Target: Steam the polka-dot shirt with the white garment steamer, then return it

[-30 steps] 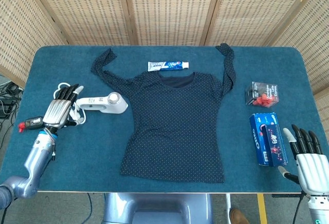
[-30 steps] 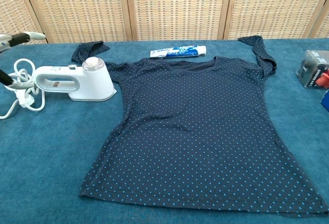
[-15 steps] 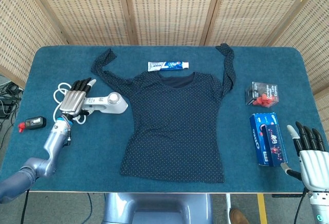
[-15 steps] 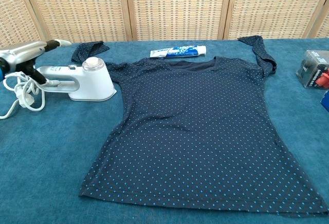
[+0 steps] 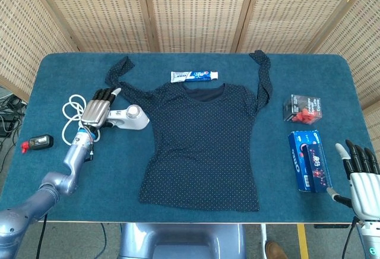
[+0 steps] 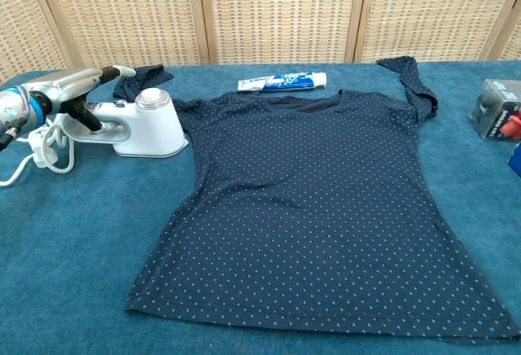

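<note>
The dark polka-dot shirt (image 5: 205, 140) (image 6: 317, 208) lies flat in the middle of the blue table, sleeves spread toward the back. Just off its left sleeve the white garment steamer (image 5: 132, 118) (image 6: 155, 123) stands upright on its base, handle pointing left. My left hand (image 5: 98, 109) (image 6: 69, 90) lies over that handle, touching it with fingers stretched along it and not wrapped around it. My right hand (image 5: 361, 173) hovers open at the table's front right corner, fingers apart and holding nothing.
The steamer's white cord (image 5: 72, 109) (image 6: 41, 147) coils to the left of my left hand. A toothpaste tube (image 5: 194, 76) lies behind the shirt collar. At the right are a clear box of red items (image 5: 301, 108) and a blue snack box (image 5: 310, 161). A small black device (image 5: 37, 142) sits far left.
My left hand has moved right, from beside the cord onto the steamer's handle, and the steamer has shifted slightly right. My right hand has moved a little to the right.
</note>
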Controlling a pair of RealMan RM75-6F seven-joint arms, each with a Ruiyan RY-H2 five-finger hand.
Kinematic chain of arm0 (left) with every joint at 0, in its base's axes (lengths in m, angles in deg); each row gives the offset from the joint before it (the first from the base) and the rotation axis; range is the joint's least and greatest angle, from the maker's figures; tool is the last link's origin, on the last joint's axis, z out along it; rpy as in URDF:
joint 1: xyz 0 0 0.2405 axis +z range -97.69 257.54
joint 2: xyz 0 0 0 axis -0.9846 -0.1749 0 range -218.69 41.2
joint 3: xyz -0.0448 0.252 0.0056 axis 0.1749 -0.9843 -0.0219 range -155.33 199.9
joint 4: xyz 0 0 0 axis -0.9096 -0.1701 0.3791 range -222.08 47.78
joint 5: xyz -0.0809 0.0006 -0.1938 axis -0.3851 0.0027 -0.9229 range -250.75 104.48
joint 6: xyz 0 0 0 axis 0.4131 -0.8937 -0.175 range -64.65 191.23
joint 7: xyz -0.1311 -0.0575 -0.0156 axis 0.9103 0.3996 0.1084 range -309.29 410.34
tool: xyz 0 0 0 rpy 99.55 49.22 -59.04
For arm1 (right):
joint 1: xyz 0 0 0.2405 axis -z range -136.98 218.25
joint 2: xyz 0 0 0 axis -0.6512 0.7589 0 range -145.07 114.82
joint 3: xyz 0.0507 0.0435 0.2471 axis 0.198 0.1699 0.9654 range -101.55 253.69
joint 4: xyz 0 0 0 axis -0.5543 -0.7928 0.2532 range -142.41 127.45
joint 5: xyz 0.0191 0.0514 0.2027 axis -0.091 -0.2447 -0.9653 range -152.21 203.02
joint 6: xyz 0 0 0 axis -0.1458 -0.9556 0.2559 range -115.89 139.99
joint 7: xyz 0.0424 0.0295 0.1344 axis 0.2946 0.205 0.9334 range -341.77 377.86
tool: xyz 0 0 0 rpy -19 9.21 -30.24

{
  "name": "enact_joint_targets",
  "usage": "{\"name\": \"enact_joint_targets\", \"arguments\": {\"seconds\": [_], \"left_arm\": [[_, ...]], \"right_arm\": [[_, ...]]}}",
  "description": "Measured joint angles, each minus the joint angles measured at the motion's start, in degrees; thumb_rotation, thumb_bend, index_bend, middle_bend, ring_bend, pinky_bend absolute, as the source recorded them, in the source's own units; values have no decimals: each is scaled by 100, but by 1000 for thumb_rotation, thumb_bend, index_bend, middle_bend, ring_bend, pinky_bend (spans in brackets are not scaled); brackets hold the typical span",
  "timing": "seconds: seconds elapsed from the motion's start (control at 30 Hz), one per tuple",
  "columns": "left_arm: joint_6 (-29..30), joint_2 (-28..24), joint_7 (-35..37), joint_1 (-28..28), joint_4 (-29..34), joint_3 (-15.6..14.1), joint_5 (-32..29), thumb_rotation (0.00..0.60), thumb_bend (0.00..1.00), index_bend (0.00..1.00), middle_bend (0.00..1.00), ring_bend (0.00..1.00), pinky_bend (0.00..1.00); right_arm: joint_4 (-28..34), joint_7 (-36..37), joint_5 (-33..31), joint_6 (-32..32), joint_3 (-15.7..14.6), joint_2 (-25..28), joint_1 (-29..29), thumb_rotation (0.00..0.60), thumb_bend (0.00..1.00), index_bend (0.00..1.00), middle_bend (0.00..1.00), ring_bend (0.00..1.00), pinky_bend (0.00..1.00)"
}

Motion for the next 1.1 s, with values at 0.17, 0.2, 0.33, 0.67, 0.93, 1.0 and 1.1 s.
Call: {"name": "enact_joint_targets", "arguments": {"seconds": [0.17,0.2,0.33,0.67,0.93,1.0,1.1], "left_arm": [[-240,111,48,-108,-228,-3,-47,600,413,0,0,0,0],[-286,127,58,-127,-252,0,-60,600,413,0,0,0,0],[-472,226,102,-240,-431,21,-110,600,415,0,0,0,0],[-492,460,262,-369,-905,62,-161,600,423,129,216,236,95],[-170,600,395,-309,-1177,-8,-75,600,448,551,519,492,563],[-99,609,425,-285,-1202,-38,-43,600,448,607,559,532,619],[32,605,462,-231,-1220,-86,8,600,460,698,626,594,696]], "right_arm": [[-11,18,-3,31,-8,-2,-15,600,0,54,0,0,0],[-12,16,-4,38,-10,-4,-19,600,0,54,0,0,0],[-22,3,-20,61,-14,-16,-29,600,0,54,0,0,0],[-65,-3,-84,145,-9,-44,-69,600,0,54,0,0,0],[-54,-1,-59,133,-28,-51,-70,600,0,55,0,0,0],[-51,3,-49,126,-34,-51,-68,600,0,55,0,0,0],[-45,24,-25,128,-51,-48,-67,600,0,55,0,0,0]]}}
